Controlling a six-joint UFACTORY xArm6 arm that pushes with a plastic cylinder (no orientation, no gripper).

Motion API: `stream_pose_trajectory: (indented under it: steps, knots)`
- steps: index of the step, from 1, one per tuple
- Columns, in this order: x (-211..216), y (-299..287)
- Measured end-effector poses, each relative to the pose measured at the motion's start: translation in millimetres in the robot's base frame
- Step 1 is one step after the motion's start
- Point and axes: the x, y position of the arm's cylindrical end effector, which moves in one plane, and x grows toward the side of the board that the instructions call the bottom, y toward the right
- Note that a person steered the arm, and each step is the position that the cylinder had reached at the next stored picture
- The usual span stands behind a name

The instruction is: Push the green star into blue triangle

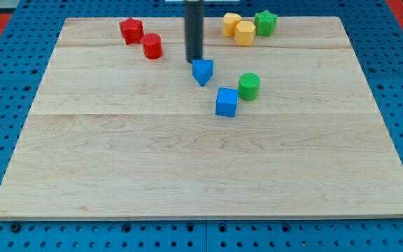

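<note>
- Camera view takes in one wooden bench (187, 168), lying on a blue pegboard (5, 105) that shows along every edge; the pegboard is cut off by the frame on all sides.
- One dark rod (194, 28) comes down from the view's top, its upper part cut off by the frame. My tip (195, 60) sits just beside the blue triangle, on its upper left; contact cannot be made out. No claw is fitted, so there is no open or closed state to tell.
- Blue blocks, two: the blue triangle (202, 71) near the middle top, and a blue cube (227, 102) below and to its right.
- Green blocks, two: the green star (265, 22) at the view's top right, well apart from the blue triangle, and a green cylinder (249, 86) just beside the blue cube.
- Yellow blocks, two: a yellow block (231, 23) and a yellow hexagon (245, 33), touching each other; the hexagon stands just beside the green star. The first one's shape is hard to make out.
- Red blocks, two: a red star (131, 30) and a red cylinder (152, 46), close together at the view's top left.
</note>
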Motion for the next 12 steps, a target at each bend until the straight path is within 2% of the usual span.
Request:
stream_pose_trajectory:
  steps: [2, 3, 4, 5, 7, 9, 10, 11, 12]
  knots:
    - [48, 51]
    - [12, 140]
    - [-43, 226]
    - [-118, 244]
    - [-120, 218]
    - [-120, 116]
    - [-101, 110]
    - [-64, 97]
    - [-56, 97]
